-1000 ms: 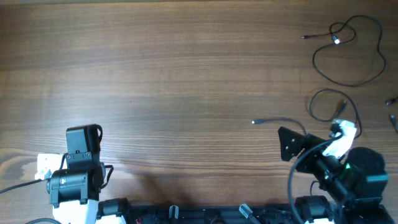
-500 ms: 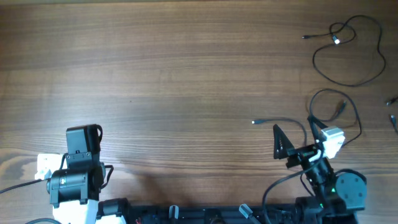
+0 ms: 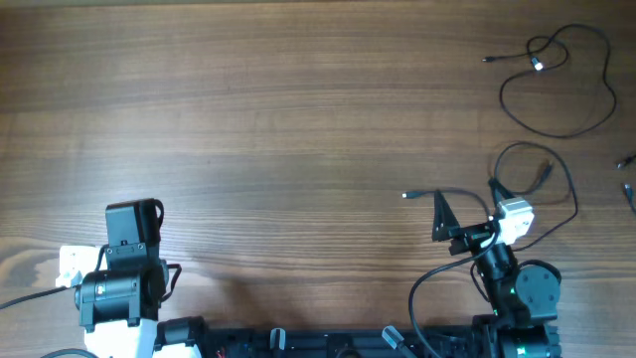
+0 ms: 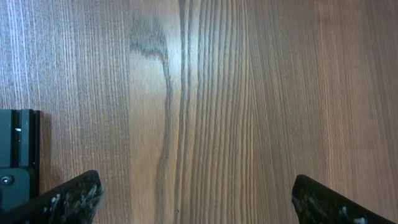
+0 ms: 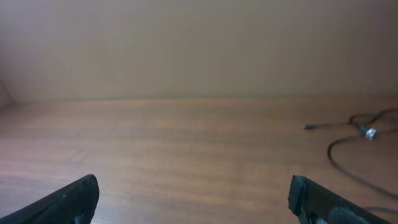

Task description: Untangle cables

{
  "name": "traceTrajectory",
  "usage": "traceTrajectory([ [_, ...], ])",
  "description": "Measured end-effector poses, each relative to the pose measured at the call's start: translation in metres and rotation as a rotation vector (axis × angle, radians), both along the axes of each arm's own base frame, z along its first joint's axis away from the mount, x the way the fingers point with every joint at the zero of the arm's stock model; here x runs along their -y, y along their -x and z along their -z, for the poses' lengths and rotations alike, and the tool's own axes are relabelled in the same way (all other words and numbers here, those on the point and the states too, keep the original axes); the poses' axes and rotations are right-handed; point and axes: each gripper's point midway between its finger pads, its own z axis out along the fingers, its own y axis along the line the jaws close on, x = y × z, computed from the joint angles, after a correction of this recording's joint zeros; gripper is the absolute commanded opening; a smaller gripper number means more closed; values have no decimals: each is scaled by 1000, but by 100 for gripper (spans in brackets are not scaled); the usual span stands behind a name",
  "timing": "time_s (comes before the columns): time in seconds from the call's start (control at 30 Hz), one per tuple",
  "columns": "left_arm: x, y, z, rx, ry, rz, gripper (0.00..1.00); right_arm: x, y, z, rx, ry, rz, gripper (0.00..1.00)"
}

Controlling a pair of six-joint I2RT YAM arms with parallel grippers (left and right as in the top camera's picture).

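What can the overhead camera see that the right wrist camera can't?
Only overhead: both robot arms, the left arm and the right arm, plus the whole loop of the nearer cable lying just beyond the right arm. Only right wrist: the plain beige wall behind the table, and a low look out through the right tool, open with nothing in it. Both: the wooden table and the farther cable, thin and black with a small silvery plug.
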Motion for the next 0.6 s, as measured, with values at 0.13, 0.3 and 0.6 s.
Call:
traceTrajectory([
  [0.13, 0, 0, 0, 0, 0, 0, 100, 2, -2, 3, 28, 34, 10, 100],
  [0.3, 0, 0, 0, 0, 0, 0, 100, 5, -4, 7, 30, 76, 28, 99],
  [0.6, 0, 0, 0, 0, 0, 0, 100, 7, -4, 7, 32, 87, 44, 100],
])
